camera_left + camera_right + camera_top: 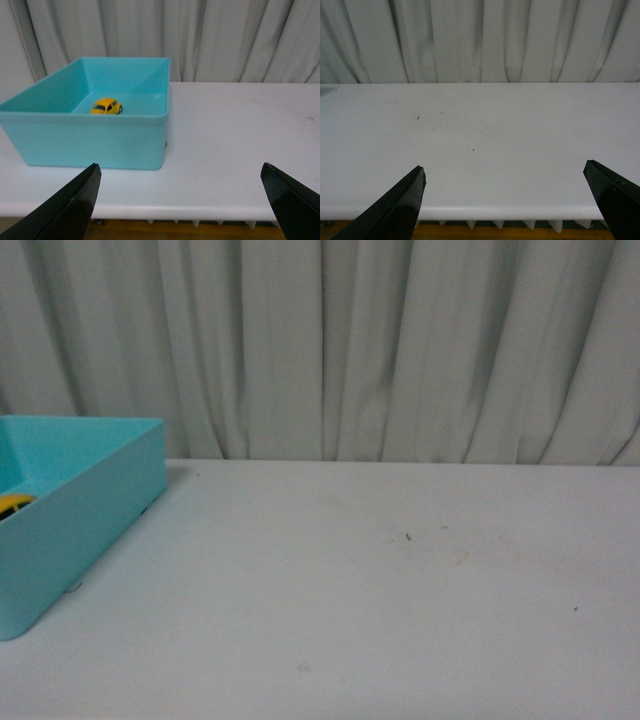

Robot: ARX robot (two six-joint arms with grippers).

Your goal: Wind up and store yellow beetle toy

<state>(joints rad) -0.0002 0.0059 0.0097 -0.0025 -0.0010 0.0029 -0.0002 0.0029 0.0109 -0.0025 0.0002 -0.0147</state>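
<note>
1. The yellow beetle toy (106,106) stands on its wheels on the floor of the turquoise box (85,140), around the middle and free of any grip.
2. With the car already in the box, the storing part looks finished; whether it was wound up cannot be told from these pictures.
3. The left tool (182,200) has its fingers spread wide and holds nothing, well back from the box at the near edge of the table (240,130).
4. The right tool (505,200) is likewise spread apart and empty, over bare table.
5. The left wrist view shows the whole car; the front view catches only a yellow sliver at its left edge, and neither arm.
</note>
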